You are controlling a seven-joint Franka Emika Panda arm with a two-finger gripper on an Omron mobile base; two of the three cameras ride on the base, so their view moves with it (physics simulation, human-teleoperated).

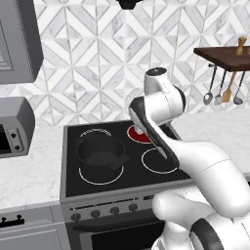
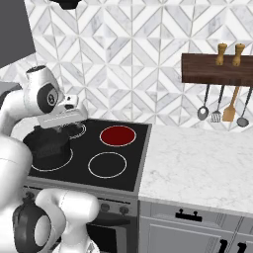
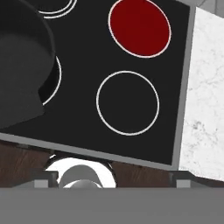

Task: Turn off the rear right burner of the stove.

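Note:
The stove (image 1: 131, 169) is a black glass cooktop on a grey range, with a row of small dark knobs (image 1: 114, 211) along its front. The rear right burner (image 2: 117, 135) glows solid red; it peeks out beside my arm in the left base view (image 1: 138, 135) and sits top centre in the hand view (image 3: 139, 27). My gripper (image 2: 63, 127) hangs above the cooktop's middle, pointing down, well above the glass. In the hand view its fingertips (image 3: 180, 178) stand far apart at the bottom corners, so it is open and holds nothing.
A dark pot (image 1: 100, 155) sits on the front left burner, just below and left of the hand. The unlit front right burner (image 2: 107, 164) is a white-outlined circle. A marble counter (image 2: 197, 163) lies to the right under a utensil shelf (image 2: 217, 69). A grey toaster oven (image 1: 14, 128) stands at left.

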